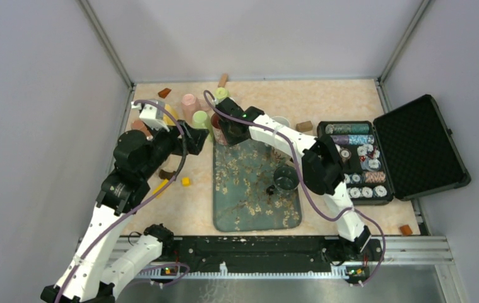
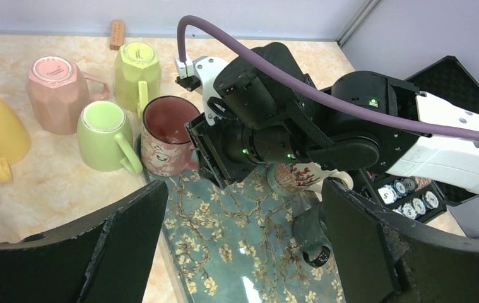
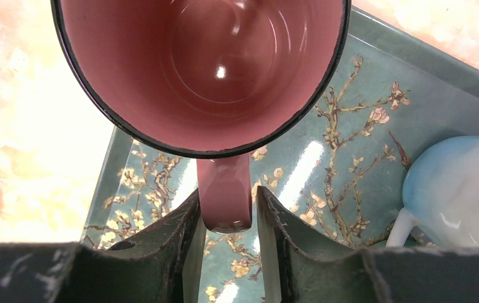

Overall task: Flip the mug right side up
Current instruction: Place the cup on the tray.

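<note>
Black fingers of right gripper [image 3: 227, 197] flank the pink handle [image 3: 224, 180], lower centre. Pinching or slack, cannot tell. Mug [image 3: 224, 69] stands mouth-up on tray [image 3: 363, 126] corner, upper frame. Best now, I judge: spread fully, back straight off, no nudge. Left gripper [image 2: 243, 189] gapes wide.

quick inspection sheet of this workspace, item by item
surface: marbled table, floral tray on it
job's things: mug upright at the tray's far left corner
clutter: other mugs beside tray, open chip case at right, small blocks
grippers: left gripper open wide, empty; right gripper astride mug's handle, grip unclear
cables: purple cable along right arm, clear of mug
surroundings: grey walls on three sides
</note>
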{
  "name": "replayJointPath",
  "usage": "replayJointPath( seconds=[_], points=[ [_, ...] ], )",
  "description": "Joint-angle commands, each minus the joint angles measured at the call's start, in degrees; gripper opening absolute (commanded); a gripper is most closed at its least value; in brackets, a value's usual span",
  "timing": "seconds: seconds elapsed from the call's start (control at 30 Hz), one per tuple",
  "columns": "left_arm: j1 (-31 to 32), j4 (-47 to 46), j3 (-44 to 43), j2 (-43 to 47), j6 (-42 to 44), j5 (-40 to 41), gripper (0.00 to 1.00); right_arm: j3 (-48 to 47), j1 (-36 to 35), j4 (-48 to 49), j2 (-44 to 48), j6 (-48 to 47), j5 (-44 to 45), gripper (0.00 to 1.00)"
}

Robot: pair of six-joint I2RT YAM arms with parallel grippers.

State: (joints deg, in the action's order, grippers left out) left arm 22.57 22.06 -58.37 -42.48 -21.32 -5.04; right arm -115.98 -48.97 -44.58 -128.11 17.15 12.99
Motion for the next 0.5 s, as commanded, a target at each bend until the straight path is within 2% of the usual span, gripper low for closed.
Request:
replayJointPath(
  seconds=[0.0,0.27,0.47],
  points=[
    [0.11,-1.34,0.62,0.66,-0.38,0.12,0.98,-2.58,-0.42,1.22,0.73,0.50,0.81,0.36],
    [0.11,1.39,0.54,0.42,-2.29,4.43,0.98,1.90,-0.38,5.64,8.07,0.85,-1.58,0.52],
    [0.03,5.18,1.40,-0.36,-5.27,13.98,0.98,9.25,0.39,11.35,16.49,1.39,-5.41,0.70]
  ],
)
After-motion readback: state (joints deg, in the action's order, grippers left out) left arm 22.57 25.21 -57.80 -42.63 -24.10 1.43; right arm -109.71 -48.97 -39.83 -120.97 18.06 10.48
